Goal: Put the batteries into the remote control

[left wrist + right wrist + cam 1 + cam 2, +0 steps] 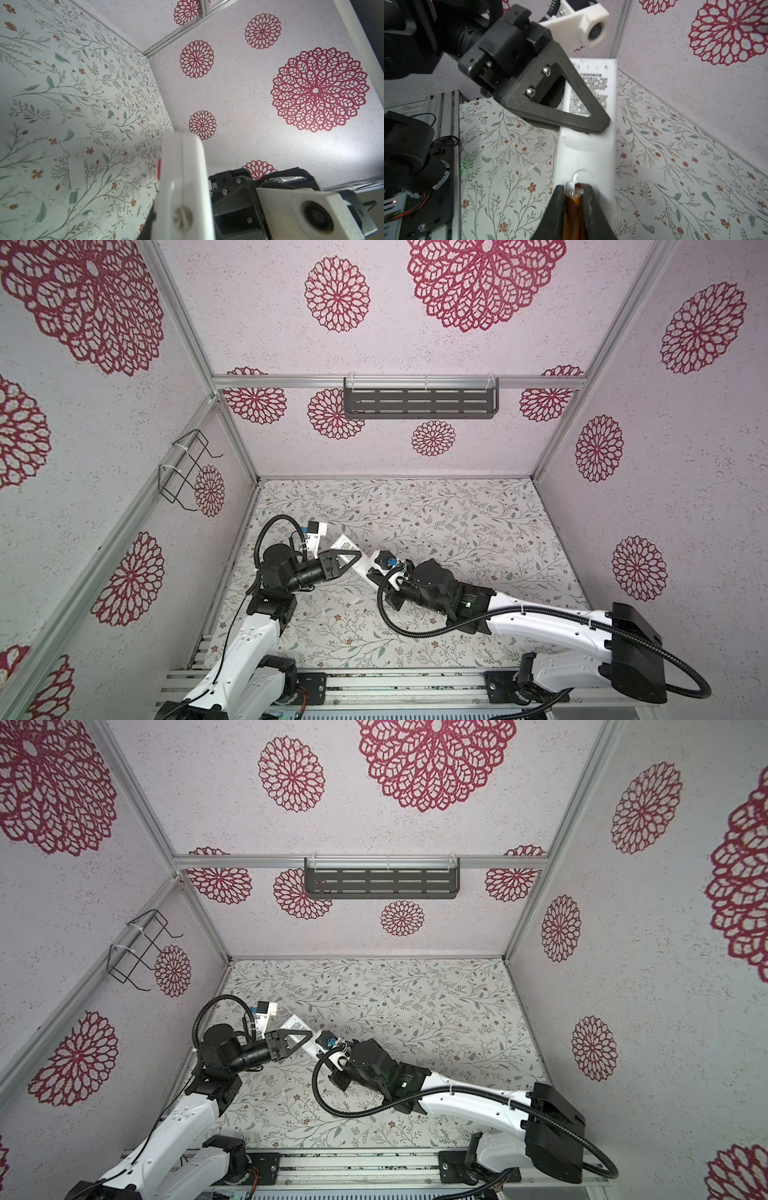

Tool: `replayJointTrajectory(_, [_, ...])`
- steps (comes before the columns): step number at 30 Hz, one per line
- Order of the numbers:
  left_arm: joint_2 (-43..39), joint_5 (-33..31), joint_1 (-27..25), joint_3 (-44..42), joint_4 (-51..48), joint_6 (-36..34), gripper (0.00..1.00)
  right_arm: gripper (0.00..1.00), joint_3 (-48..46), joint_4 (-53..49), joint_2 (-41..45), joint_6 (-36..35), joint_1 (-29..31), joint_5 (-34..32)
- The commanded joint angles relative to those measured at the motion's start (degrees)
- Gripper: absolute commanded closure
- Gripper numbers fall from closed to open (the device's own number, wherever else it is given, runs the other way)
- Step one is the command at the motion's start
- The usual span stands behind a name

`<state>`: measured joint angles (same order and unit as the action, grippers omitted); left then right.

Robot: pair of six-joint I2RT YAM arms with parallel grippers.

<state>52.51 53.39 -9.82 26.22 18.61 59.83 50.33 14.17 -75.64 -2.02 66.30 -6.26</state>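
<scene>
The remote control [587, 151] is clamped back-up by the left end effector [591, 125], steadied so a battery [572, 209], pinched in the right end effector [574, 192], can be seated.

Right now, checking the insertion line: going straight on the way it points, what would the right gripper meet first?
The remote control, on its white back, just ahead of the battery clamped in the right gripper. The battery's tip would likely touch first; the remaining gap is unclear.

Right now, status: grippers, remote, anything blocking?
Left gripper shut on remote control, label side up. Right gripper shut on orange battery, tip at remote's unlabelled end. Nothing seen between them.
</scene>
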Motion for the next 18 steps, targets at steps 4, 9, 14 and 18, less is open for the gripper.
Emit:
replayJointTrajectory(4, [-1.3, 4.7, -0.8, 1.7, 5.1, 2.2, 1.00, 0.82, 0.0, -3.7, 0.0, -0.9, -0.7, -2.1])
replayJointTrajectory(9, [-1.4, 4.6, -0.8, 1.7, 5.1, 2.2, 1.00, 0.87, -0.3, -3.7, 0.4, -0.9, -0.7, -2.2])
replayJointTrajectory(14, [-1.3, 4.5, -0.8, 1.7, 5.1, 2.2, 1.00, 0.92, -0.6, -4.1, 0.8, -0.9, -0.6, -2.5])
replayJointTrajectory(18, [-1.3, 4.5, -0.8, 1.7, 5.1, 2.2, 1.00, 0.96, -1.1, -5.0, 0.6, -0.7, -0.6, -3.2])
